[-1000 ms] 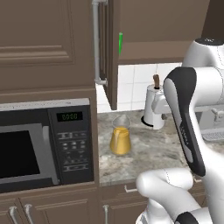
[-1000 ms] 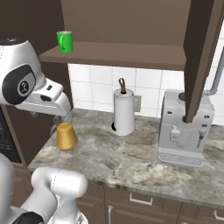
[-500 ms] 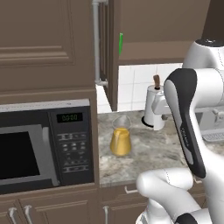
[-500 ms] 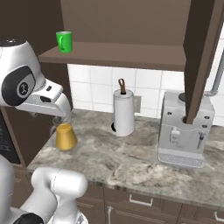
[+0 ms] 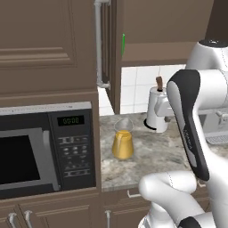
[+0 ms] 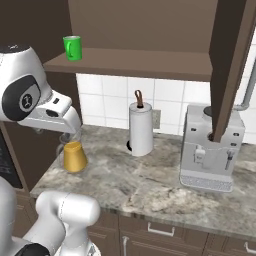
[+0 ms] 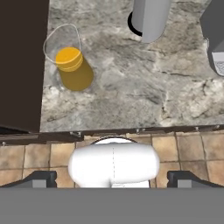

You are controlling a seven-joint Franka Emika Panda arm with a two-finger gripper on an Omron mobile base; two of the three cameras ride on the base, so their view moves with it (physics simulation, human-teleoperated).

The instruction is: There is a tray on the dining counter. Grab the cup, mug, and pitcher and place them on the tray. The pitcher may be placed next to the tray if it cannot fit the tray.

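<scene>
The pitcher (image 6: 73,156), clear glass with an amber lower body, stands upright on the stone worktop near its left end, beside the microwave (image 5: 42,151). It also appears as the pitcher (image 5: 122,142) and, from above, the pitcher (image 7: 72,65). The bright green mug (image 6: 73,48) sits on the open cabinet shelf above; a green sliver of the mug (image 5: 123,44) shows past the cabinet door. My gripper (image 7: 113,179) is open and holds nothing; it hovers high over the worktop's front edge, well short of the pitcher. The tray, dining counter and cup are out of view.
A white paper-towel roll (image 6: 140,129) stands at the tiled wall. A grey coffee machine (image 6: 210,150) sits to the right under a hanging cabinet door (image 6: 230,65). The paper-towel roll stands between pitcher and machine.
</scene>
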